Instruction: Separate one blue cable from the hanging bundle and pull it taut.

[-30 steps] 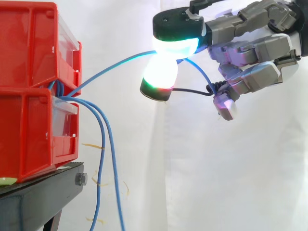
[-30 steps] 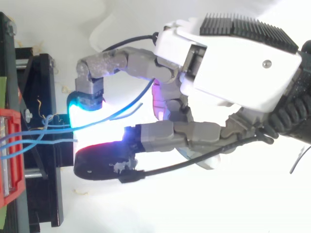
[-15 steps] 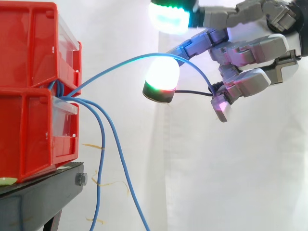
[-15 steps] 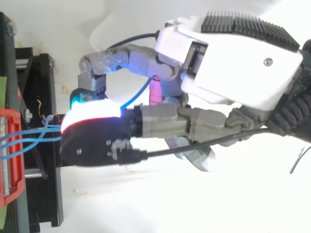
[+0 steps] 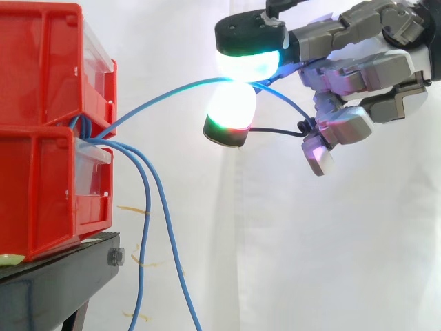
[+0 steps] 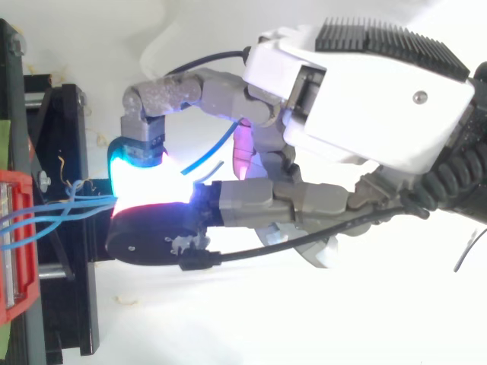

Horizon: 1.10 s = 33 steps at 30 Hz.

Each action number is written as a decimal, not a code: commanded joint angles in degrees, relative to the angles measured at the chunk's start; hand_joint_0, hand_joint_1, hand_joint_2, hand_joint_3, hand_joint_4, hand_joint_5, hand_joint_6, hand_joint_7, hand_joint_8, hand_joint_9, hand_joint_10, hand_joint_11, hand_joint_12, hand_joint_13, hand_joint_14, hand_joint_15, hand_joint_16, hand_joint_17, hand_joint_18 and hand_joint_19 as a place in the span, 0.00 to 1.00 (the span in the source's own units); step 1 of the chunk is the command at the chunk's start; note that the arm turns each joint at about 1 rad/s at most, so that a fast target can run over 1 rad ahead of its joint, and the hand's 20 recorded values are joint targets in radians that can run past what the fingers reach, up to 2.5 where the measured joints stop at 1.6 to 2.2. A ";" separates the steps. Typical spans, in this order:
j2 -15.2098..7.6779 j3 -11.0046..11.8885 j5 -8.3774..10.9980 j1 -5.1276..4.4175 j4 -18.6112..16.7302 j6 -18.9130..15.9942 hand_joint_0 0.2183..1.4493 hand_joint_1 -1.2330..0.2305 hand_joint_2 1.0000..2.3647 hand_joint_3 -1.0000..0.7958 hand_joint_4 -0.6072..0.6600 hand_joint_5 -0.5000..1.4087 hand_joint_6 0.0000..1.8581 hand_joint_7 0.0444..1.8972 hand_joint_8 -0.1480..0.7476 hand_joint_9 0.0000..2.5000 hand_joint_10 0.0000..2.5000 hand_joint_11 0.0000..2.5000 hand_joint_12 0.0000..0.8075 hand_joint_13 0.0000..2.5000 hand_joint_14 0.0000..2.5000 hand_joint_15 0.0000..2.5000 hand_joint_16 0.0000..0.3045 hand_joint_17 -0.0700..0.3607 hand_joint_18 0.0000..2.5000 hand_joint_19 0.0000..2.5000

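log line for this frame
hand: pinching one blue cable | cable: bowed, not yet taut | other cables: hanging from red bins

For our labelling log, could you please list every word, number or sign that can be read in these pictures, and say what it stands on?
None: no readable text shows on the red bins, the black stand, the hand or the blue cable.
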State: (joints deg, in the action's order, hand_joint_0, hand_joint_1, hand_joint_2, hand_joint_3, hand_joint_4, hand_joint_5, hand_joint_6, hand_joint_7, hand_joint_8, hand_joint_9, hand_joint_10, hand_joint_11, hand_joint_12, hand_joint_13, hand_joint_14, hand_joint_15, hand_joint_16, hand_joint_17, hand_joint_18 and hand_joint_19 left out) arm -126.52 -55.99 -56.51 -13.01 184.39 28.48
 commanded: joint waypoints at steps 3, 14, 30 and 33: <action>0.04 0.00 -0.09 0.00 0.00 0.00 0.39 0.39 0.00 0.52 0.55 0.34 0.27 0.67 0.36 0.88 0.01 0.25 0.47 0.66 0.01 0.26 0.19 0.47 0.47 0.26; -0.05 0.00 -0.17 0.00 0.00 -0.26 0.39 0.35 0.00 0.55 0.56 0.34 0.27 0.69 0.37 0.88 0.01 0.26 0.49 0.66 0.01 0.28 0.21 0.50 0.49 0.25; -0.05 -0.18 0.09 0.00 0.18 -0.09 0.38 0.35 0.05 0.56 0.58 0.33 0.27 0.65 0.37 0.86 0.01 0.22 0.49 0.66 0.01 0.28 0.21 0.50 0.49 0.25; 0.04 -0.62 -0.09 0.00 0.53 -0.26 0.38 0.35 0.04 0.57 0.59 0.33 0.27 0.64 0.38 0.85 0.01 0.22 0.49 0.66 0.01 0.28 0.21 0.50 0.48 0.25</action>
State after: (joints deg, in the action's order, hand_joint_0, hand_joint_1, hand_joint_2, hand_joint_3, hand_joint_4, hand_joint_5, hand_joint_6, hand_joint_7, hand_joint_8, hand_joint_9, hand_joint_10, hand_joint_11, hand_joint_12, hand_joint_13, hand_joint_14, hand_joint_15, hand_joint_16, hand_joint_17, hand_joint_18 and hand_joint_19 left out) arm -126.54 -56.25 -56.52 -13.01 184.67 28.34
